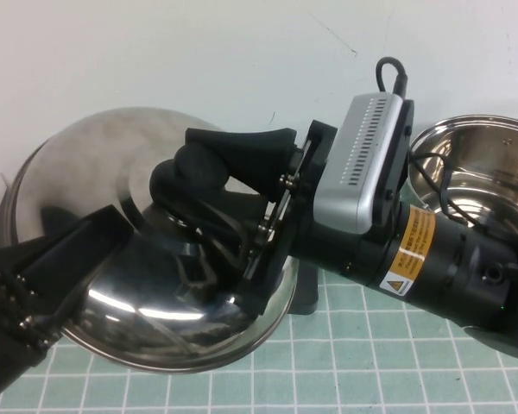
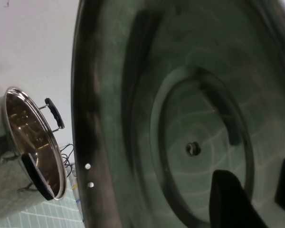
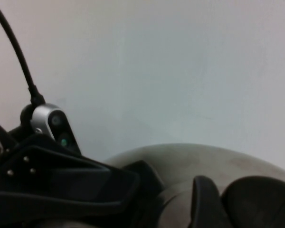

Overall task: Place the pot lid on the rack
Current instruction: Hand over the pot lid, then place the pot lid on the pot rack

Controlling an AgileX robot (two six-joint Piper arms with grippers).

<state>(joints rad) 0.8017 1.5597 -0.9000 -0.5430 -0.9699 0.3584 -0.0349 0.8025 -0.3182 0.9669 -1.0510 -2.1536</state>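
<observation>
Gripping the black knob [image 1: 198, 168] at the centre of the pot lid [image 1: 112, 155], the right gripper [image 1: 209, 177] has its jaws closed around that knob, one finger above and one below it in the high view. The lid is held up off the table, tilted steeply so its domed face turns toward the camera. At the lid's lower left edge the left gripper [image 1: 86, 250] meets the rim; its dark fingers [image 2: 230, 199] lie against the lid's underside in the left wrist view, jaws closing on the rim. The right arm's wrist camera [image 1: 363, 159] sits just behind its gripper. A deep steel pot [image 1: 475, 168] stands well apart to the right, on the green checked mat [image 1: 371, 345]. Behind everything is a plain white wall [image 1: 198, 52]. The rack is mostly hidden behind the lid in the high view.
</observation>
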